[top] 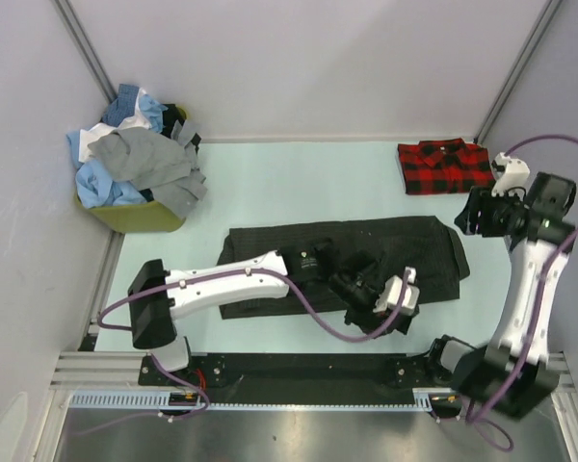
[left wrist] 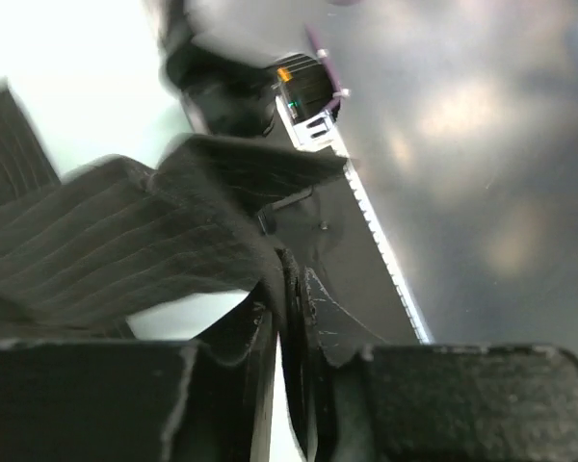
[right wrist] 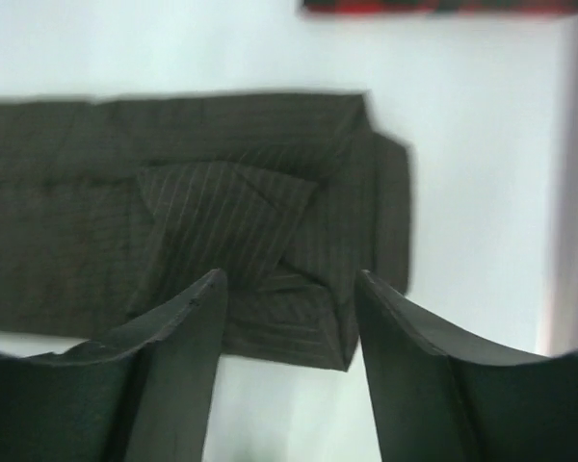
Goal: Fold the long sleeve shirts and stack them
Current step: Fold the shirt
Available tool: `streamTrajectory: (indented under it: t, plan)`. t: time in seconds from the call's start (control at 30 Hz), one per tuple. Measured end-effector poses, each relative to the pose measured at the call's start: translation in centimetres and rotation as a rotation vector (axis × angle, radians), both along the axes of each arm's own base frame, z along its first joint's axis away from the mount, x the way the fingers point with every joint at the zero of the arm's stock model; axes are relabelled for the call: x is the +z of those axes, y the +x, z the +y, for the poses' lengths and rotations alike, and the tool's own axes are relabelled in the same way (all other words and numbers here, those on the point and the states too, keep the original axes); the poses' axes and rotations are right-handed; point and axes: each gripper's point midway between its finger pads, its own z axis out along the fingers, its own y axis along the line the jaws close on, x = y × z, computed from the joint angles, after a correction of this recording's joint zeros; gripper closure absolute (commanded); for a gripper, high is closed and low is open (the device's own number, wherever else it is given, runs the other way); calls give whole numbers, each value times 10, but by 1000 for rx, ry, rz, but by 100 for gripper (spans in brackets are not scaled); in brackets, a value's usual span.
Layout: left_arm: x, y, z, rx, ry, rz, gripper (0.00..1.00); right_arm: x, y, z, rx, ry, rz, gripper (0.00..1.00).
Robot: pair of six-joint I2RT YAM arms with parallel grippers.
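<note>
A dark charcoal pinstriped long sleeve shirt (top: 366,248) lies spread lengthwise across the middle of the table. My left gripper (top: 393,320) is at its near edge, right of centre. In the left wrist view the gripper (left wrist: 294,274) is shut on a fold of this cloth (left wrist: 125,241), which lifts off the table. My right gripper (top: 468,218) hovers over the shirt's right end. The right wrist view shows the gripper (right wrist: 289,284) open and empty above the folded-in end (right wrist: 270,221). A folded red-and-black plaid shirt (top: 446,166) lies at the far right.
A yellow-green bin (top: 140,214) at the far left is heaped with blue, white and grey shirts (top: 135,154). Grey walls close the back and both sides. A black rail (top: 299,368) with the arm bases runs along the near edge.
</note>
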Motion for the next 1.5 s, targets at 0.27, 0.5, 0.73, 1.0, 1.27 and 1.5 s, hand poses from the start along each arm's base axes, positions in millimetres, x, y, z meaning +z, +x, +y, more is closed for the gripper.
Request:
streamTrajectory:
  t: [0.27,0.5,0.73,1.0,1.27,1.5]
  plan:
    - [8,8,-41,-141,-108,-233,85,-72,37,13,284,285,266,53]
    - [3,18,-59,-193,-99,-283,45,-131,45,55,475,443,454,55]
    - [-19,25,-28,-127,-32,-169,18,-141,34,67,515,486,490,55]
    - [-142,29,46,135,211,171,18,-125,-5,72,509,481,475,54]
    - [-148,17,10,138,135,337,17,-109,-10,68,489,444,427,53]
    - [-174,16,-9,129,164,436,21,-109,-10,61,457,449,428,53]
